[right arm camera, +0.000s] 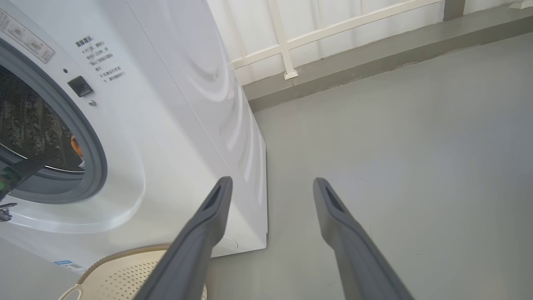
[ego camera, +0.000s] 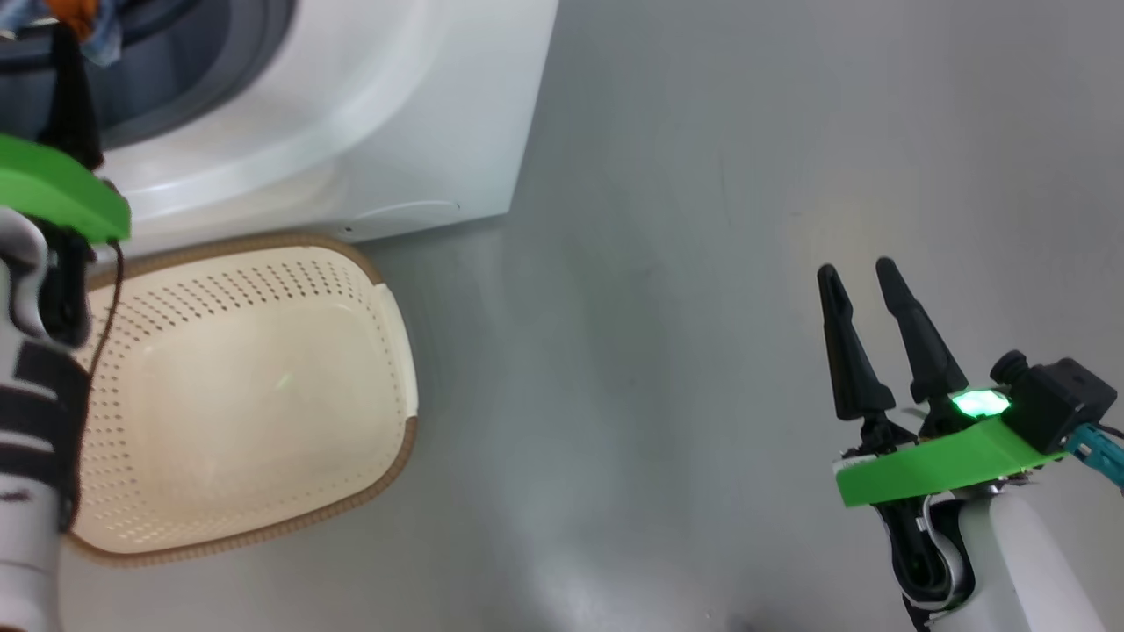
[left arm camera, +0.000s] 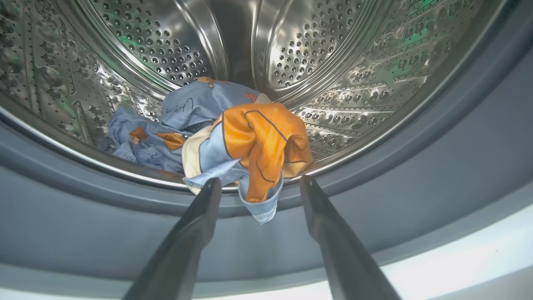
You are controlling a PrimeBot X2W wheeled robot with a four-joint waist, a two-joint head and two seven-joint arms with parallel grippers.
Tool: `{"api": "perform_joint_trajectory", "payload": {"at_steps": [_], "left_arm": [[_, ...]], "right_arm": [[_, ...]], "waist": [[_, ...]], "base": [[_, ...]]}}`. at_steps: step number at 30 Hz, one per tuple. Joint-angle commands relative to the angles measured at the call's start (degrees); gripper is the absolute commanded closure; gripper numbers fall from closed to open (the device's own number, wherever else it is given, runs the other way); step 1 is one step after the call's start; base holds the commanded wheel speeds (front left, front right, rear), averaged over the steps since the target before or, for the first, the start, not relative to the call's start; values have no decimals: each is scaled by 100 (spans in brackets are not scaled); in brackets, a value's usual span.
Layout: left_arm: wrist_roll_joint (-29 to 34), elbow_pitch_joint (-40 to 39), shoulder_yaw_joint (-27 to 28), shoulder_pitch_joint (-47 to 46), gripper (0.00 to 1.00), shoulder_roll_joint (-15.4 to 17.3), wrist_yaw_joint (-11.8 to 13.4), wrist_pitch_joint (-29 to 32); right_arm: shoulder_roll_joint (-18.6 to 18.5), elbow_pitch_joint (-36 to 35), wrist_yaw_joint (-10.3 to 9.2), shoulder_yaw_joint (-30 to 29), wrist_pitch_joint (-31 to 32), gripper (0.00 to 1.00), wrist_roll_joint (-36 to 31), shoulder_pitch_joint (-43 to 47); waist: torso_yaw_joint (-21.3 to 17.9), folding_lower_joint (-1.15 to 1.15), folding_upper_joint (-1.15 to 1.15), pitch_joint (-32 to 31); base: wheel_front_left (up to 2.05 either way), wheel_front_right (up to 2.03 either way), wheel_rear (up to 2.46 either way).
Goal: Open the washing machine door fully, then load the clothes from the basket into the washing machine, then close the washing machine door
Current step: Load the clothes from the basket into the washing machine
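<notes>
Hanging over the rubber ring (left arm camera: 125, 225) at near lip, clothes (left arm camera: 258, 137) hem may snag when door shuts. L gripper (left arm camera: 259, 181) wide open, empty; R gripper (ego camera: 855, 267) same.

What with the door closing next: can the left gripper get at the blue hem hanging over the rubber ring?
Probably yes: the left gripper stands open, straddling the blue hem, which droops over the rubber ring; nothing lies between them.
</notes>
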Motion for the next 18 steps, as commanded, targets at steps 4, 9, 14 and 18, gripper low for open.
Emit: {"api": "perform_joint_trajectory", "payload": {"at_steps": [4, 9, 14, 18], "left_arm": [[101, -610, 458, 723, 0, 58, -9, -35], [228, -1082, 706, 1512, 0, -161, -9, -35], [349, -1542, 978, 2255, 0, -341, -9, -35], [464, -1818, 1080, 2752, 0, -462, -9, -36]], "right_arm": [[-157, -71, 9, 58, -27, 0, -15, 344], [-286, -23, 9, 40, -27, 0, 5, 554], [-402, -3, 9, -28, -27, 0, 21, 776], [-517, 9, 9, -66, -27, 0, 32, 936]], "waist": [[269, 0, 0, -478], [435, 0, 0, -881], [603, 0, 0, -1258], [726, 0, 0, -1522]], "base": [[0, 0, 0], [0, 0, 0], [0, 0, 0], [0, 0, 0]]}}
